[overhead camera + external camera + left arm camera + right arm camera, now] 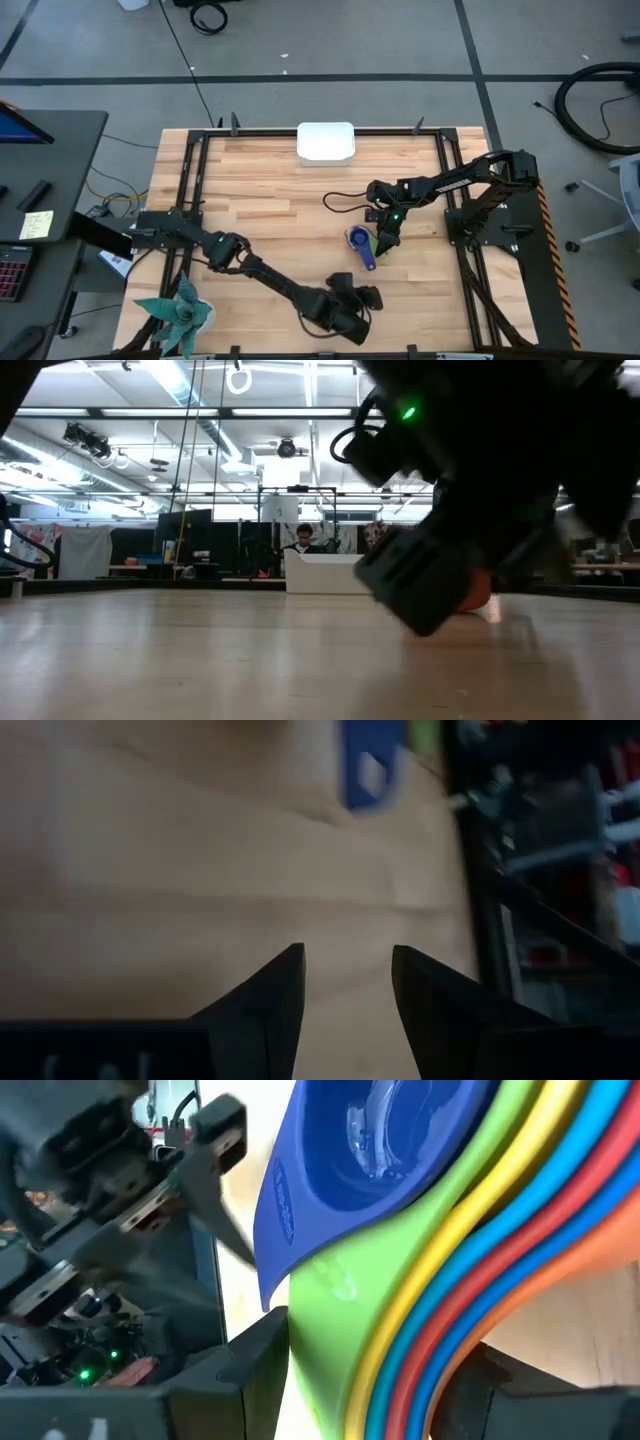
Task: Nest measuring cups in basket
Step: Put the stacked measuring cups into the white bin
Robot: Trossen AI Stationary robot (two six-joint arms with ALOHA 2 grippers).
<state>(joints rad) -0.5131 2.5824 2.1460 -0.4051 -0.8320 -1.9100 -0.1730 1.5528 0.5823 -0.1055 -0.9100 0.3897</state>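
The measuring cups (358, 240) are nested in one stack right of the table's middle, dark blue innermost, then green, yellow, light blue, red, blue and orange (420, 1270). The dark blue handle (368, 262) points toward the near edge. My right gripper (380, 240) stands around the stack, shut on it. My left gripper (372, 297) hovers open near the front edge, just short of the stack, with bare wood between its fingers (345, 955); the blue handle (368, 765) lies ahead of it. The white basket (325, 142) stands at the far edge. My right gripper has the nested stack between its two fingers: one finger lies against the green cup's outer wall (310, 1330), the other against the orange outermost cup (500, 1330). The fingers slant down from the table's right side. The stack sits tilted; whether it rests on the table, I cannot tell.
A black cable (345, 200) loops on the wood left of the right arm. A teal plant-like object (178, 310) sits at the front left corner. Black frame rails (190, 180) line the table's sides. A person (303, 540) shows beyond the basket.
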